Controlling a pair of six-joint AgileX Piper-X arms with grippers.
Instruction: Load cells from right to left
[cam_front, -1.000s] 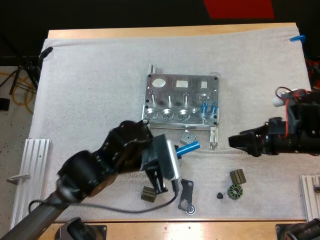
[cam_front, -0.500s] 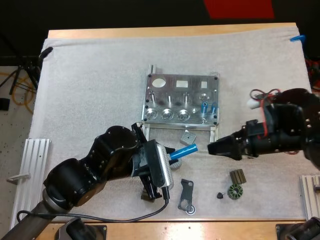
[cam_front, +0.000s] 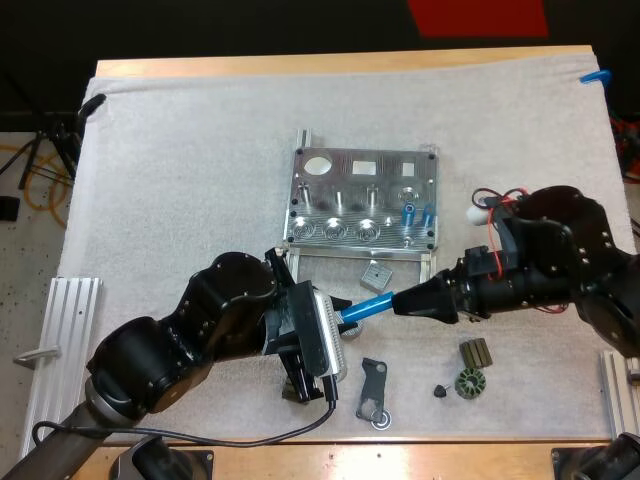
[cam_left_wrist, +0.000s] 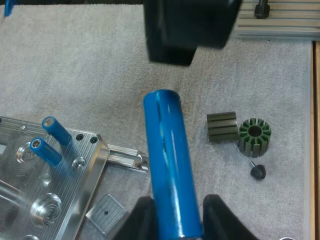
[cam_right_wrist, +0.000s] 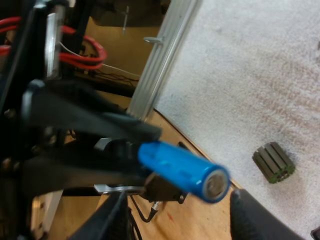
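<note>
High view: your left gripper (cam_front: 342, 314) pinches one end of a bright blue cylindrical cell (cam_front: 372, 304), over the mat just below the machined metal fixture plate (cam_front: 350, 170). Your right gripper (cam_front: 408, 300) noses at its free end.

Left wrist view: fingers (cam_left_wrist: 141, 222) clamp the cell's base from both sides.

Right wrist view: right fingers (cam_right_wrist: 107, 220) are spread, clear either side of the cell's tip.

The cell looks stiff, smooth and light, so likely slippery. Take it mid-barrel, squarely.
</note>
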